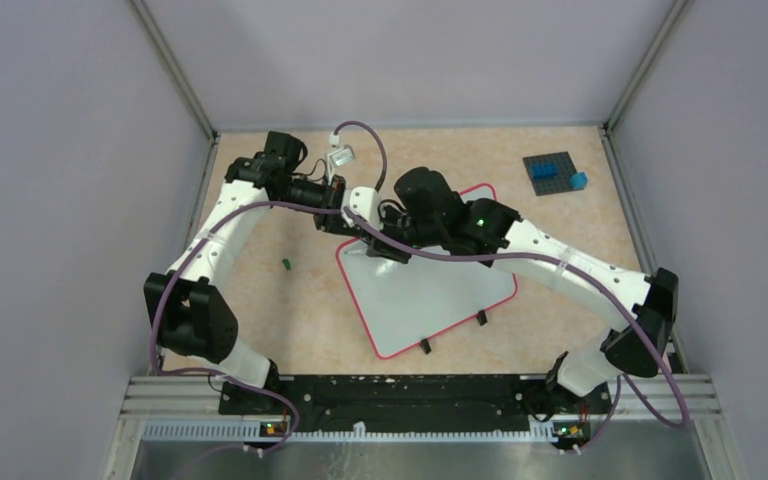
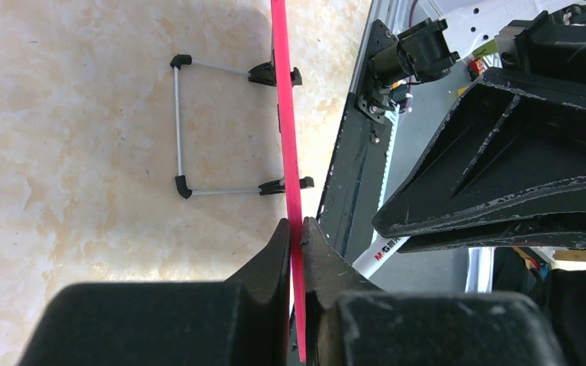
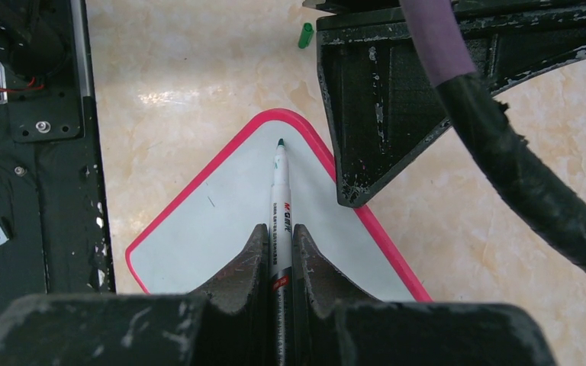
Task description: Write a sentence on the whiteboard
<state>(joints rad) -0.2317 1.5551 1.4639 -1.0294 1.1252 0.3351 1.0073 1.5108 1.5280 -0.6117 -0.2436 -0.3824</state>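
The whiteboard (image 1: 440,295), white with a red-pink frame, lies at an angle mid-table on black clip feet (image 1: 480,318). My left gripper (image 1: 346,222) is shut on its far-left frame edge. In the left wrist view the frame (image 2: 286,130) runs edge-on between the closed fingers of the left gripper (image 2: 296,227), with the wire stand (image 2: 179,130) below. My right gripper (image 1: 384,250) is shut on a white marker (image 3: 281,198). The marker's green tip (image 3: 280,142) is at the board's corner (image 3: 275,118). The board (image 3: 214,229) carries only a tiny dark mark (image 3: 210,202).
A green marker cap (image 1: 287,264) lies on the table left of the board, also in the right wrist view (image 3: 306,35). A dark studded plate (image 1: 550,170) with a blue brick (image 1: 578,180) sits at the back right. Both arms crowd the board's far-left corner.
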